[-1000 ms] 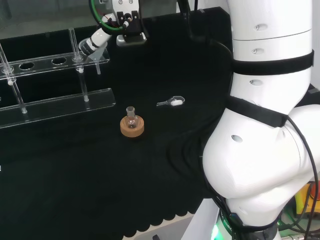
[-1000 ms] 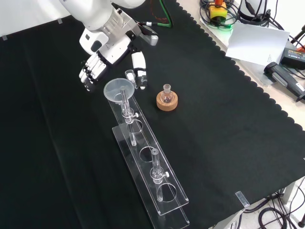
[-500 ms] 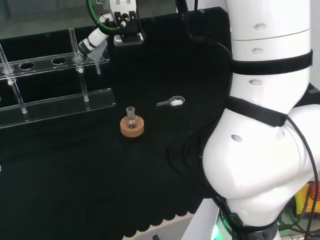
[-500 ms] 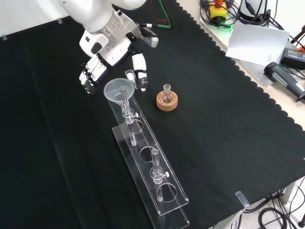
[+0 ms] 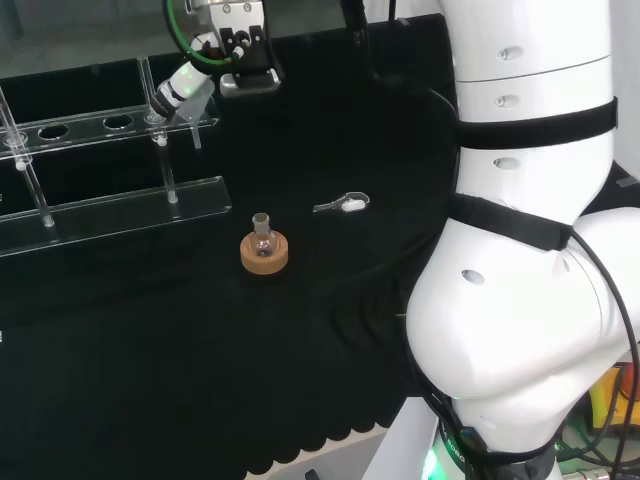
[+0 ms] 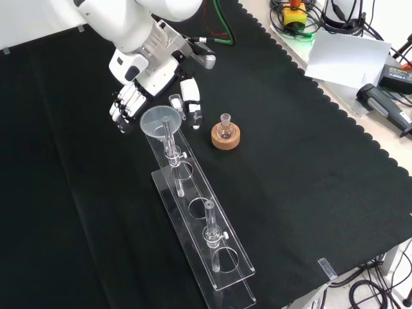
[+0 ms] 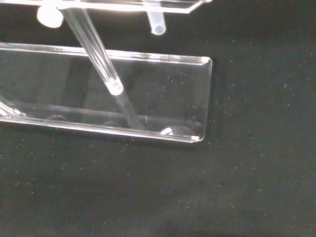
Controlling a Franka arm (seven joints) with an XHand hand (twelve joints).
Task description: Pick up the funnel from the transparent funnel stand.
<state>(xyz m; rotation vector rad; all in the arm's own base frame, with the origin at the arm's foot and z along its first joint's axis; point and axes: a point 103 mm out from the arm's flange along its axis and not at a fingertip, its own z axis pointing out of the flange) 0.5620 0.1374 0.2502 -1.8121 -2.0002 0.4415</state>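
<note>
A black cloth point(image 6: 309, 180) with a scalloped edge covered the bench, and beyond that edge in the front view lay a sheet of paper point(image 6: 347, 58), cables and a yellow box with a red button point(image 6: 295, 14). The clear funnel stand point(image 6: 199, 232) stretched across the cloth, and the funnel point(image 6: 159, 121) sat in the hole at its far end, its stem hanging down through the upper shelf. The hand point(image 6: 132, 103) hovered at that end, its fingers point(image 6: 122, 106) on the left of the funnel's rim and its thumb point(image 6: 191, 98) on the right in the front view, spread apart and holding nothing. Just right of the stand a small glass flask point(image 6: 224, 127) stood on a cork ring point(image 6: 225, 138). In the head view a small scoop point(image 5: 342, 205) lay farther right on the cloth.
</note>
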